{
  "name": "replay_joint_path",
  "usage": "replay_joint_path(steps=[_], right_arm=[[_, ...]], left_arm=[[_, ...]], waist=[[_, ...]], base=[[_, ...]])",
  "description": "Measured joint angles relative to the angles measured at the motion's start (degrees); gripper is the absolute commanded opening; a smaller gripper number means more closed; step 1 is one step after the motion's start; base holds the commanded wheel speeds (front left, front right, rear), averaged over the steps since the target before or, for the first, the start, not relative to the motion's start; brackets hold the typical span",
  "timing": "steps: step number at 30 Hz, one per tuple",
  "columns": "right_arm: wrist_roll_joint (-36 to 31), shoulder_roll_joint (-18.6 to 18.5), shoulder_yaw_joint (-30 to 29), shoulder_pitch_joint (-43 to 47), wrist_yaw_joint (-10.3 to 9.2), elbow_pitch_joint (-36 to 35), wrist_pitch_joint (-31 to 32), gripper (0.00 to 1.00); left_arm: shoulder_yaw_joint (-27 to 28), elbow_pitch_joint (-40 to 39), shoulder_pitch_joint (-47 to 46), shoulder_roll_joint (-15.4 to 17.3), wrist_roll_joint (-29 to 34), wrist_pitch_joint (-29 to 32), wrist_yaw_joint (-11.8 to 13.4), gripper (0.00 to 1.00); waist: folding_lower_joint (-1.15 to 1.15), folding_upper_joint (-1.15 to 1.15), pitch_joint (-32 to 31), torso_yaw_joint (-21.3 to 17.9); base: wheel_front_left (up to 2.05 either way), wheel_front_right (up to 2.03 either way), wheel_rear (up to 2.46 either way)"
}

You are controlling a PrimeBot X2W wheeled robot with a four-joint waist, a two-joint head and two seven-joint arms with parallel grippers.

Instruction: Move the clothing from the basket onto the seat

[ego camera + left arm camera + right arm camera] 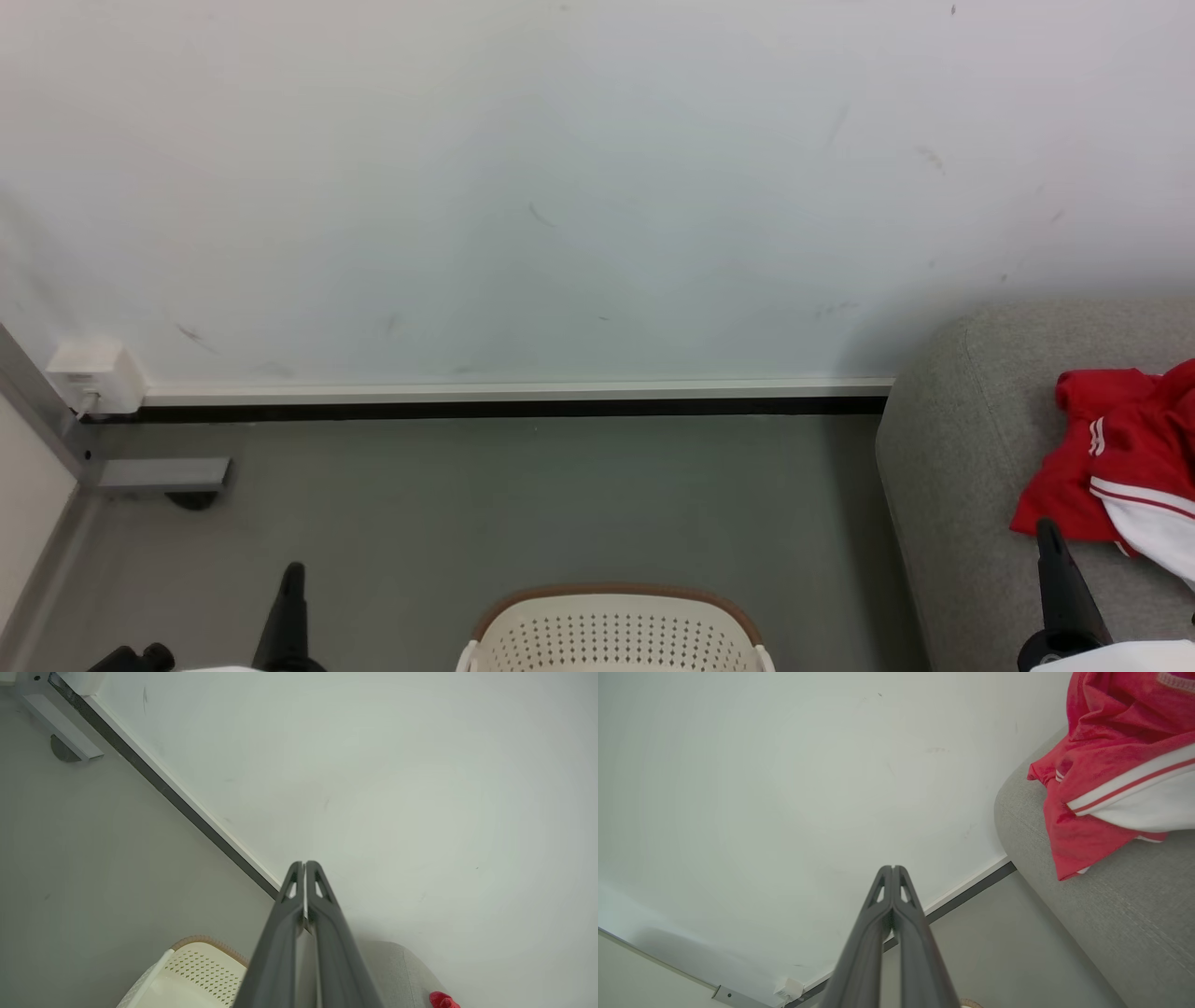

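Red clothing [1125,457] with white stripes and a white panel lies on the grey seat [962,467] at the right; the same clothing [1106,770] drapes over the seat [1120,919] in the right wrist view. The cream basket [616,630] with its brown rim stands at the bottom centre on the floor; its inside is mostly out of frame. My left gripper [294,571] is shut and empty, left of the basket. My right gripper [1047,528] is shut and empty, just in front of the clothing. Both point toward the wall, with the left gripper [303,863] and the right gripper [893,868] holding nothing between their fingers.
A white wall [560,187] with a skirting board runs across the back. A white socket box [93,373] and a grey metal frame foot [159,474] sit at the left. Grey floor [560,504] lies between the basket and the wall.
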Motion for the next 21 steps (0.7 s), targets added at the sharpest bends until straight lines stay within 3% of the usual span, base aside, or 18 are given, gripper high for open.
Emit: replay_joint_path(steps=[21], right_arm=[[12.6, 0.7, -2.2, -1.3, 0.00, 0.6, 3.3, 0.00]], left_arm=[[1.1, -0.2, -1.8, -0.2, -13.3, 3.6, -1.5, 0.00]], waist=[[0.00, 0.00, 0.6, 0.2]], base=[[0.00, 0.00, 0.00]])
